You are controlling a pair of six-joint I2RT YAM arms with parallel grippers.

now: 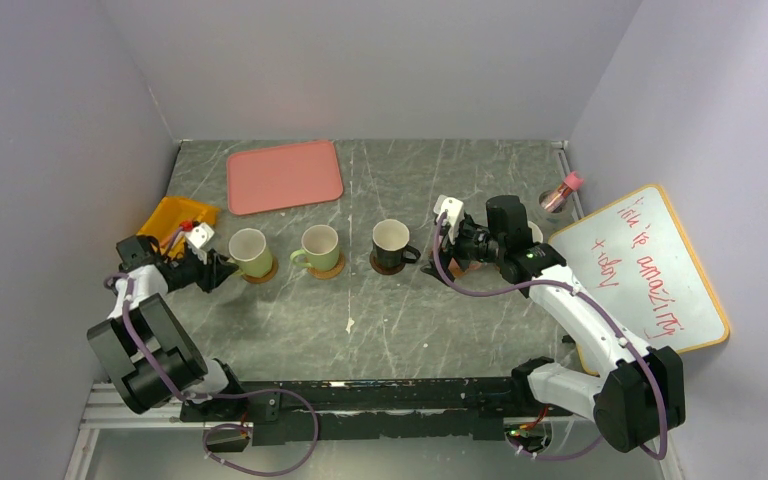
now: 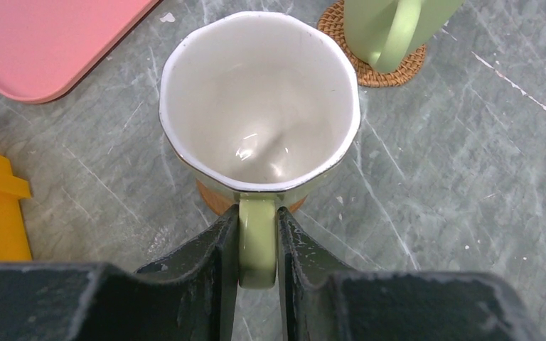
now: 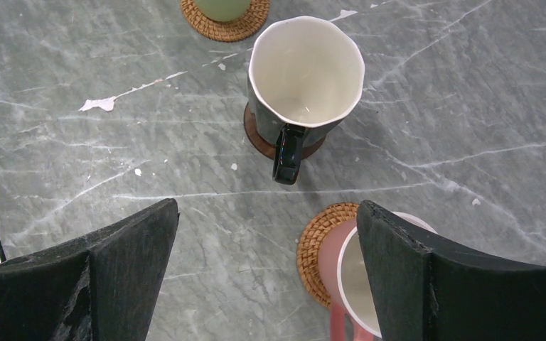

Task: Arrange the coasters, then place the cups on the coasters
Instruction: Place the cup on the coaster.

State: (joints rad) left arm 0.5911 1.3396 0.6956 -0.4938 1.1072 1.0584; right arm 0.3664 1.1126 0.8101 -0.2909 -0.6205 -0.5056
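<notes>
Three cups stand in a row on coasters: a pale green cup (image 1: pixel 251 252), a second green cup (image 1: pixel 320 247) and a black cup (image 1: pixel 392 243). My left gripper (image 2: pixel 257 213) is shut on the handle (image 2: pixel 257 249) of the pale green cup (image 2: pixel 259 99), which rests on a brown coaster (image 2: pixel 213 200). The other green cup (image 2: pixel 391 25) sits on a woven coaster (image 2: pixel 370 71). My right gripper (image 3: pixel 266 213) is open above bare table. A pink cup (image 3: pixel 338 263) on a woven coaster (image 3: pixel 316 245) is half hidden behind its right finger. The black cup (image 3: pixel 306 71) stands on a dark coaster (image 3: pixel 256 138).
A flat pink tray (image 1: pixel 284 176) lies at the back left, a yellow object (image 1: pixel 175 218) near the left wall. A small jar with a pink lid (image 1: pixel 560 192) and a whiteboard (image 1: pixel 650 265) are on the right. White chips (image 1: pixel 350 325) dot the marble table.
</notes>
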